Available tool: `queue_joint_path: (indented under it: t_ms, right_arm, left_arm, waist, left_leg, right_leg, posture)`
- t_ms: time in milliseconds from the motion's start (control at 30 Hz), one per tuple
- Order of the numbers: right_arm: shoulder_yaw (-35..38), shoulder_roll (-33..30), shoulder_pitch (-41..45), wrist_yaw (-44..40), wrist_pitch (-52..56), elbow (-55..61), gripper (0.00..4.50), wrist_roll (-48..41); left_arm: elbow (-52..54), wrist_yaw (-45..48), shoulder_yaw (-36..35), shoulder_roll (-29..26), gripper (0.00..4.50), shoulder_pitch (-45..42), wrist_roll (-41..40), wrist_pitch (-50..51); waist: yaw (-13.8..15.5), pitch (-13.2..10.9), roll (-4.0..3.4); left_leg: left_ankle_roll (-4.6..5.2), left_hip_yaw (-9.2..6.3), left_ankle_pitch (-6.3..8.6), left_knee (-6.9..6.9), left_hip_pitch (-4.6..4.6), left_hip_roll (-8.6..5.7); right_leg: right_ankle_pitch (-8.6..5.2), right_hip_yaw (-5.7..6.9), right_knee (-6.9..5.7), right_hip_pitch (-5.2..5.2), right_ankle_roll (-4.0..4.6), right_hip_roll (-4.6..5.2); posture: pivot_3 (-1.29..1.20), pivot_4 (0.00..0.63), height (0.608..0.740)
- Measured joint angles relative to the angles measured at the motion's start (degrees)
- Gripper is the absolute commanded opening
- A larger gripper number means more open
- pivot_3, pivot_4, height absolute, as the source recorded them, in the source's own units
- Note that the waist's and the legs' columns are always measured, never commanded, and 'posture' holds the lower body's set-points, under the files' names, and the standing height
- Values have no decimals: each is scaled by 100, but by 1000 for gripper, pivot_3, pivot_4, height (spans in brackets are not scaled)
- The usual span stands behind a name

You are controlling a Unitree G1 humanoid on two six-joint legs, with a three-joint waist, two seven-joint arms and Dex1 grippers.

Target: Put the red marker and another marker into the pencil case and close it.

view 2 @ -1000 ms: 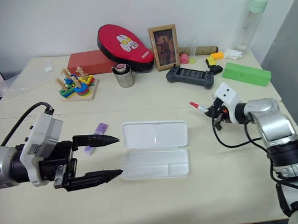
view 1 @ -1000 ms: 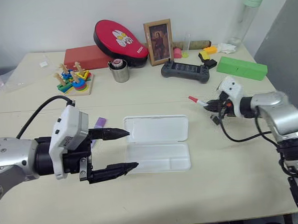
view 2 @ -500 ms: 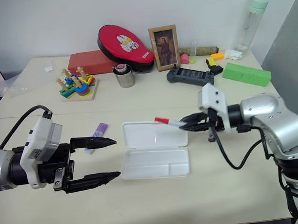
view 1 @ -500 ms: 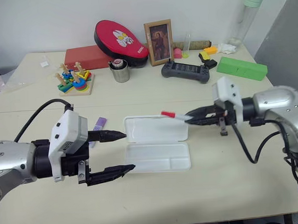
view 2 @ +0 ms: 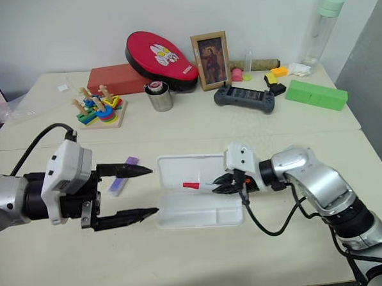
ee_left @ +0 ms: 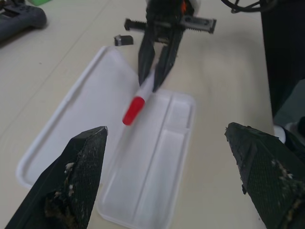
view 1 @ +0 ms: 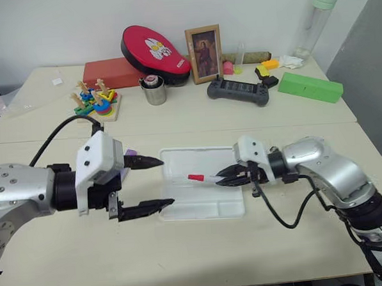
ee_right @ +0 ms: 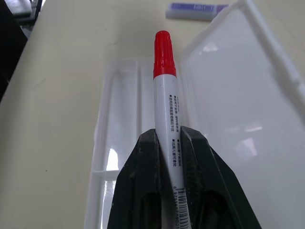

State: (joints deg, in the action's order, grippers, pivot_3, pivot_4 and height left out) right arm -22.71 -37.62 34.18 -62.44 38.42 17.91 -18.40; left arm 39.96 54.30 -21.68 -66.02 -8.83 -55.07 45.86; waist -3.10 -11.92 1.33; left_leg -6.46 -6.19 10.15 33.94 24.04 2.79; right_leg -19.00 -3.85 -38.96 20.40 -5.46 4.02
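Observation:
The pencil case lies open mid-table, its lid flat behind the divided tray. My right gripper is shut on the red marker, a white barrel with a red cap. It holds the marker low over the seam between lid and tray, cap pointing left. In the right wrist view the marker runs out between the two fingers. My left gripper hangs open and empty at the case's left end. The purple highlighter lies on the table beside it, partly hidden by the upper finger.
Along the back of the table stand a red box, a red oval pouch, a metal cup, a picture frame, a black controller, a green block and a tall bottle. A stacking toy sits back left.
My right gripper has carried the red marker left and down, from the table's right side to just above the open case. The left gripper has stayed open in about the same place.

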Motion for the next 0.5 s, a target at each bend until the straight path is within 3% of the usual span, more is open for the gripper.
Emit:
queue_joint_path:
  t_ms: [333, 400, 500]
  right_arm:
    - [-354, 210, 0, -5, -378, -504, 276, 471]
    - [-363, 221, 1, -20, -449, -532, 994, 552]
    - [-363, 247, 1, -55, -525, -585, 1715, 607]
  left_arm:
    - [-6, -116, 130, 2, 4233, -134, -3, 11]
    - [-5, -129, 130, 3, 4233, -134, -5, 17]
    - [0, -148, 130, 5, 4233, -134, -16, 23]
  waist:
    - [-3, 0, 0]
    - [-2, 0, 0]
    - [-2, 0, 0]
  left_leg:
    - [0, -1, 0, -1, 2, 0]
    - [0, -1, 0, -1, 2, 0]
    - [0, -2, 0, -1, 2, 0]
  right_leg:
    - [0, 1, -2, 3, 0, 0]
    - [0, 1, -1, 3, 0, 0]
    - [0, 2, -2, 2, 0, 0]
  posture:
    - [0, 150, 740]
    - [0, 150, 740]
    - [0, 150, 740]
